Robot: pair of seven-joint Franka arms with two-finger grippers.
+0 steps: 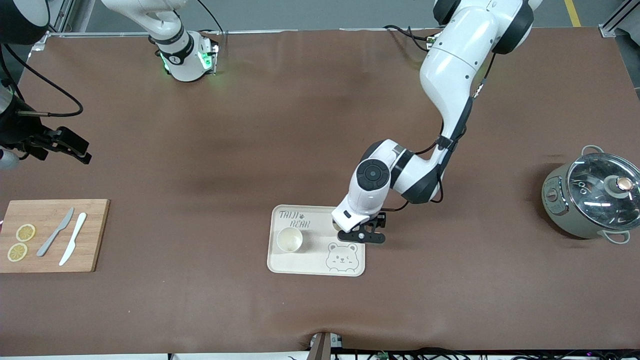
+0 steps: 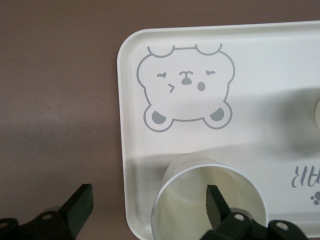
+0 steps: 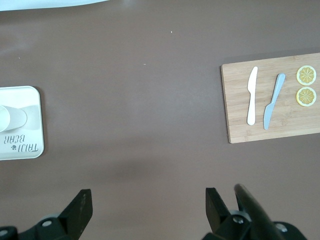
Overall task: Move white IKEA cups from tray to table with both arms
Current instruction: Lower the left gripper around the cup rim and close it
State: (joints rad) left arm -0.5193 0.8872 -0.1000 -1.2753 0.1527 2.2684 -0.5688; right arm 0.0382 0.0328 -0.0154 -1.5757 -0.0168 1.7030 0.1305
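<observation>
One white IKEA cup (image 1: 289,239) stands upright on the cream bear tray (image 1: 274,262), at the end toward the right arm. The second cup (image 2: 190,200) stands on the tray (image 2: 129,125) in the corner toward the left arm, farther from the front camera than the bear drawing. In the front view the left hand hides it. My left gripper (image 1: 361,234) is open at this cup (image 2: 147,207). One finger (image 2: 216,205) is inside the rim and the other (image 2: 80,207) is outside, over the table. My right gripper (image 1: 67,146) is open and empty (image 3: 147,207), waiting above the table.
A wooden cutting board (image 1: 50,235) with two knives and two lemon slices lies at the right arm's end, and it also shows in the right wrist view (image 3: 272,97). A grey pot with a glass lid (image 1: 592,199) stands at the left arm's end.
</observation>
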